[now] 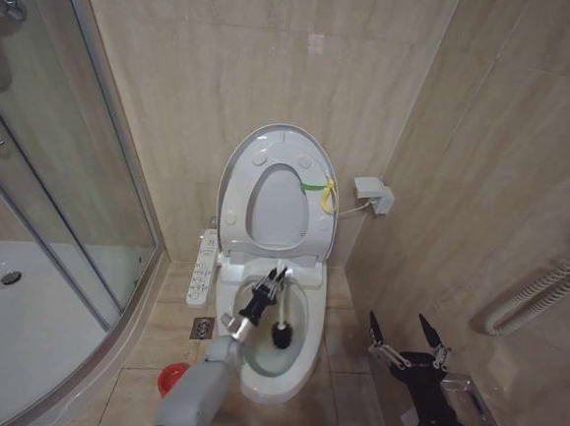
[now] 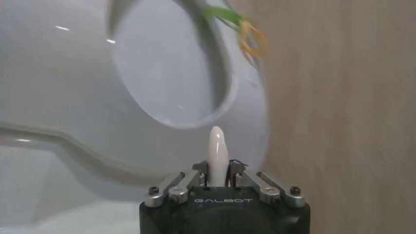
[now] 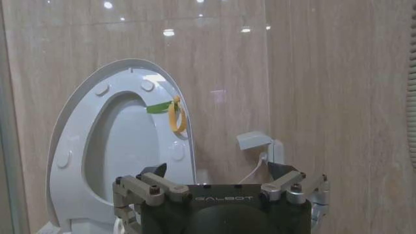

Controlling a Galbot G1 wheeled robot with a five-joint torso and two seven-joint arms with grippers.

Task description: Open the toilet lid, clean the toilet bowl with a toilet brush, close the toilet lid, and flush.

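Tan tile floor (image 1: 340,395) up front, red cup (image 1: 169,379) on it just left of the bowl. Right gripper (image 1: 406,334) low at right over the floor, well clear of the toilet, fingers spread wide and holding nothing; same in the wrist view (image 3: 221,171), aimed at the raised lid. Silver box (image 1: 472,410) beside the right arm at the picture's edge. Left gripper (image 1: 266,289) over the bowl (image 1: 298,357), clamped on the brush (image 1: 279,316) handle; black head down inside the bowl, near the middle, handle tilted up toward the seat hinge. In the left wrist view, gripper (image 2: 219,171) pinching the white handle tip (image 2: 217,146), lid curve close behind. Bowl rim free on right and front; left arm crossing the front-left rim. Lid (image 1: 245,161) and seat (image 1: 309,220) both upright against the back wall, yellow-green strap (image 1: 317,187) on the right edge. White control strip (image 1: 203,266) along the toilet's left side. Shower tray (image 1: 30,321) and glass door (image 1: 63,146) at left, close to the toilet. White wall box (image 1: 373,191) right of the lid with a cable. Tiled walls (image 1: 229,51) behind and right, tight corner; ribbed hose (image 1: 541,289) on the right wall.
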